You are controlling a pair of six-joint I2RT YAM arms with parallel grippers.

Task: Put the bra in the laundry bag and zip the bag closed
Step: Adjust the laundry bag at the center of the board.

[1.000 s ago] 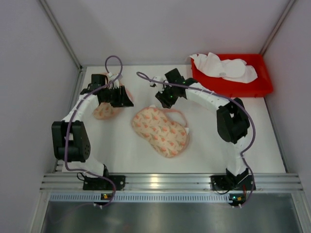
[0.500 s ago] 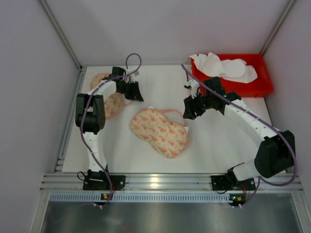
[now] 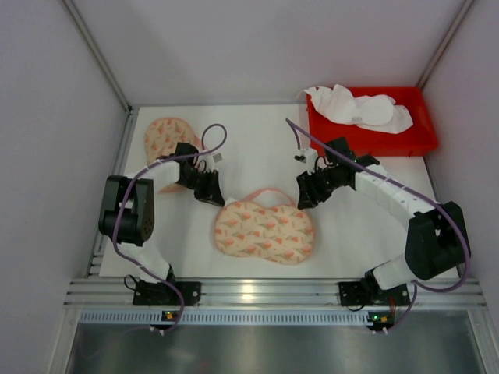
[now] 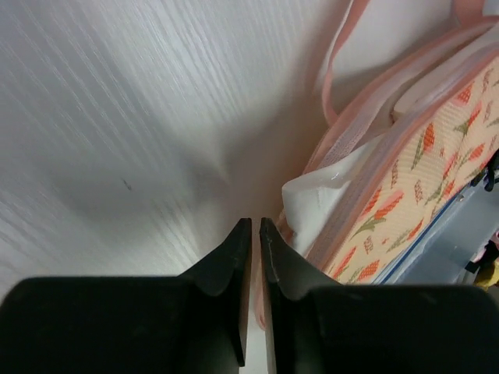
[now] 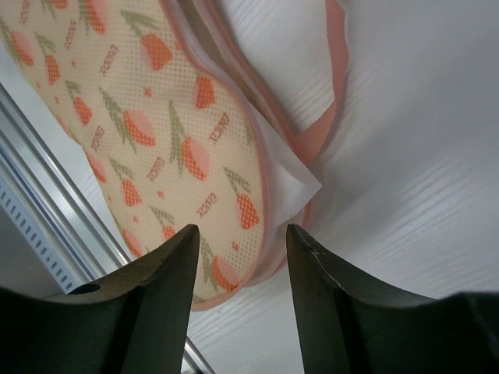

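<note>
Laundry bag point(image 3: 263, 231) flat; L gripper point(image 4: 256, 223) jaws nearly together at edge; R gripper point(image 5: 240, 231) jaws apart.

We see bright, even light; glare on the silver aluminium rail point(image 3: 248, 294); soft grey shadows blotch the white grained table point(image 4: 117, 187).

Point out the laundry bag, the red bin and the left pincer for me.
laundry bag point(image 3: 263, 234), top view, middle of its patterned face.
red bin point(image 3: 390, 142), top view, on its front wall.
left pincer point(image 4: 256, 227), left wrist view, midway between its fingertips.
</note>
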